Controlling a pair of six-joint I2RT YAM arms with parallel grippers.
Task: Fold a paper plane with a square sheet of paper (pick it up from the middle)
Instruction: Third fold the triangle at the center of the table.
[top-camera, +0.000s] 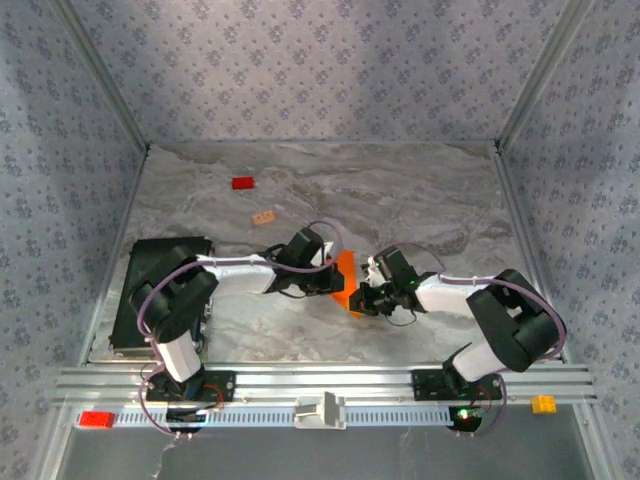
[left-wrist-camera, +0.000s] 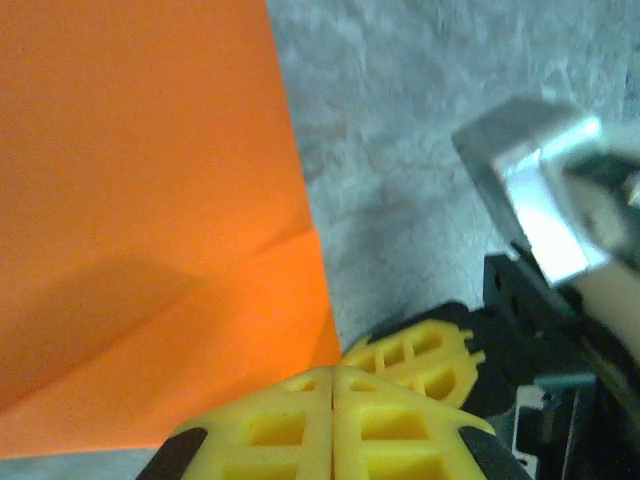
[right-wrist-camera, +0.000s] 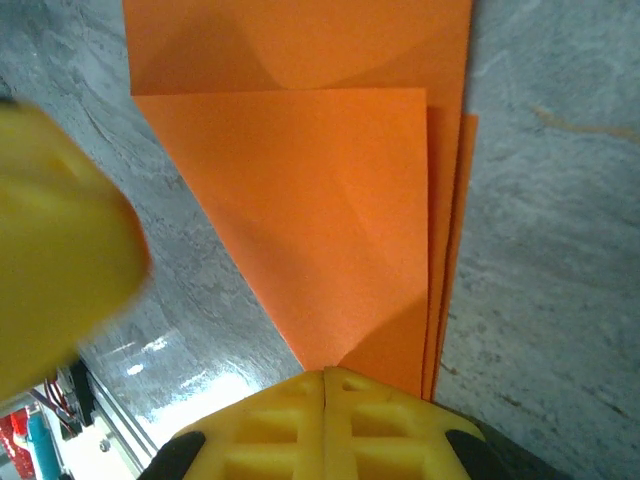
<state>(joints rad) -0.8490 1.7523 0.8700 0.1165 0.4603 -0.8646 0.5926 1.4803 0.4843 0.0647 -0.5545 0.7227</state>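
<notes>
The square sheet of paper (top-camera: 345, 278) is bright orange and lies folded in layers on the marble table between the two arms. My left gripper (top-camera: 333, 272) is shut, its tips at the paper's right edge. In the left wrist view the closed yellow fingertips (left-wrist-camera: 333, 385) rest at the lower corner of the creased paper (left-wrist-camera: 150, 200). My right gripper (top-camera: 362, 298) is shut too. Its joined tips (right-wrist-camera: 325, 378) sit on the narrow pointed end of the paper (right-wrist-camera: 320, 180), where stacked edges show. No paper shows between either pair of jaws.
A small red block (top-camera: 242, 183) and a tan block (top-camera: 264, 217) lie farther back on the table. A black box (top-camera: 160, 290) sits at the left by the left arm. The right gripper's yellow fingers (left-wrist-camera: 425, 355) are close beside the left ones.
</notes>
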